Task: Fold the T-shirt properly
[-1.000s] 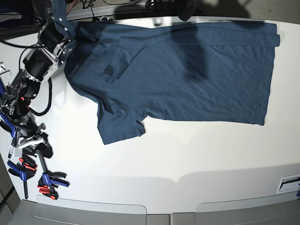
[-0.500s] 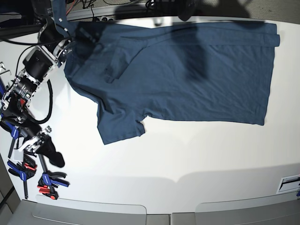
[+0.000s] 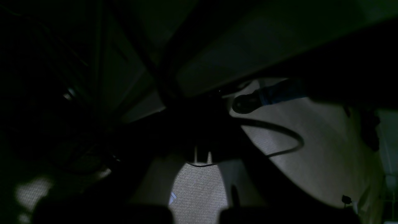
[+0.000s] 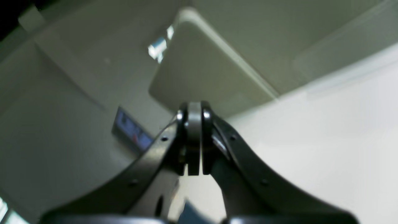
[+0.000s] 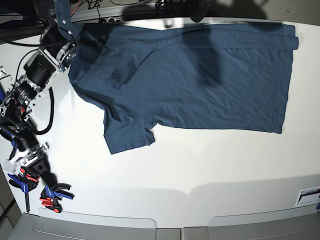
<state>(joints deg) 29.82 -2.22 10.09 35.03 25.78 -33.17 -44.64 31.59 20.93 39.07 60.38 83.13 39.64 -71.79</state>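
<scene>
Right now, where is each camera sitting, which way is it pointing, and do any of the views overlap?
Base: overhead, looking down on the white table and spread T-shirt; the right arm shows at left.
Left wrist: very dark, aimed at a pale surface crossed by a cable; its own hand cannot be made out.
Right wrist: sits behind the right hand, jaws pressed together with nothing between them, looking across pale tabletop.
Shared: base and right wrist both show the white table.

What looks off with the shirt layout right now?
The T-shirt lies sideways. Its upper part is doubled over along the table's far edge, with one sleeve sticking out at the near left and the other folded over onto the shirt at the far left. The right gripper is shut with no cloth between its fingertips.
</scene>
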